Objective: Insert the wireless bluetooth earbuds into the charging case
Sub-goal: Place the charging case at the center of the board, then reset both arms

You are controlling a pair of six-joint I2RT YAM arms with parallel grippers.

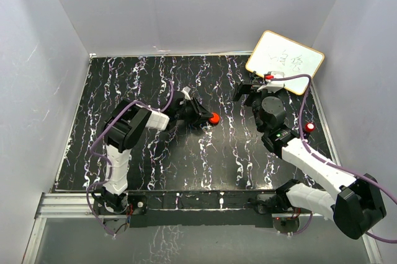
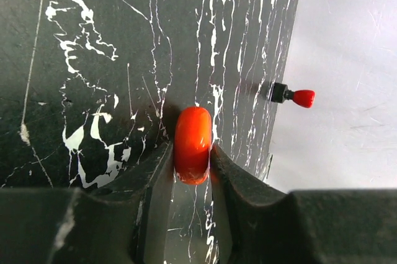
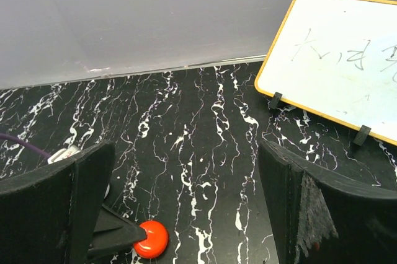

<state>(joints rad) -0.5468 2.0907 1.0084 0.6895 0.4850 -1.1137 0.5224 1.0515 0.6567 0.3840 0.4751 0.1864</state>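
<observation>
Left fingers (image 2: 245, 193) open around red puck (image 2: 192, 144); right fingers (image 3: 310, 208) gape.

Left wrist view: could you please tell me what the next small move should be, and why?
I would probably raise the red round puck a little and carry it toward the right fingers, which stand wide open, holding nothing, once the left fingers, now opening around it, are shut firmly on it.
</observation>
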